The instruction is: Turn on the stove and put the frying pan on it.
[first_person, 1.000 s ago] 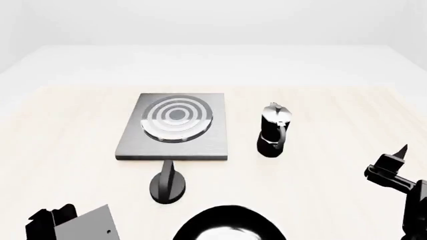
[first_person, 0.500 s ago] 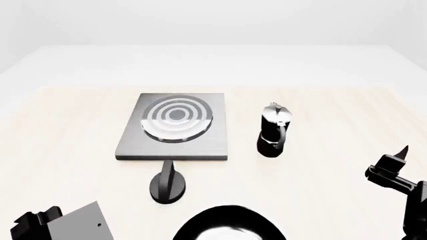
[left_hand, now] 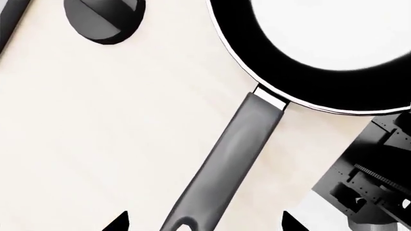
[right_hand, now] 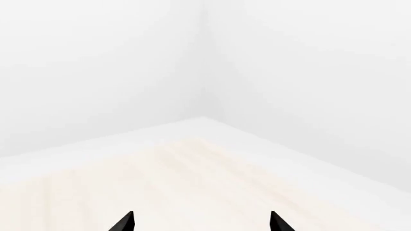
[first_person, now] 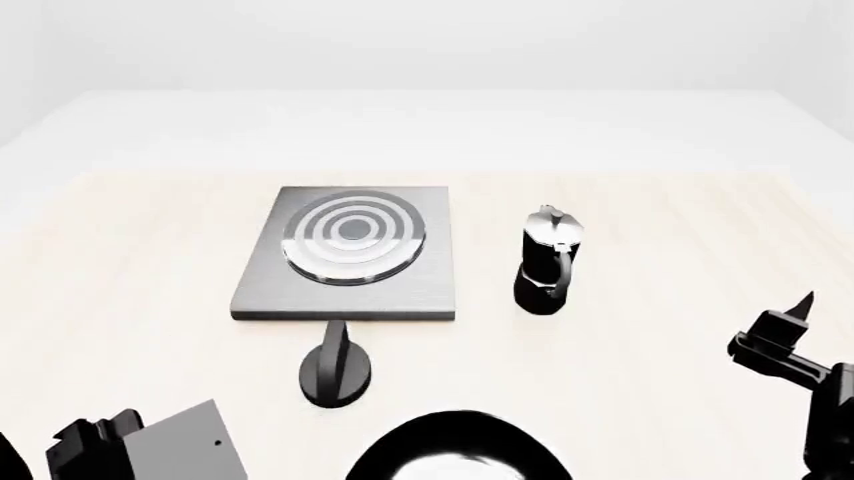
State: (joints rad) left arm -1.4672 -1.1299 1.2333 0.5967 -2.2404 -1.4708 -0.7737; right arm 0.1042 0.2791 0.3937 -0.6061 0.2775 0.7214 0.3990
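Frying pan [left_hand: 334, 53] handle end between spread left claw [left_hand: 204, 222] tips, right claw [right_hand: 202, 222] open, empty

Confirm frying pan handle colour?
Dark grey-black handle on the frying pan; clearest in left wrist view.

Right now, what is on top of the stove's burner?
Nothing rests on the stove: its ringed burner is bare. The frying pan lies on the table near the robot, partly out of the head view. The moka pot stands beside the slab.

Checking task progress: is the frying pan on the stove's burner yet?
No, the stove burner is bare, and the frying pan sits on the table nearer the robot.
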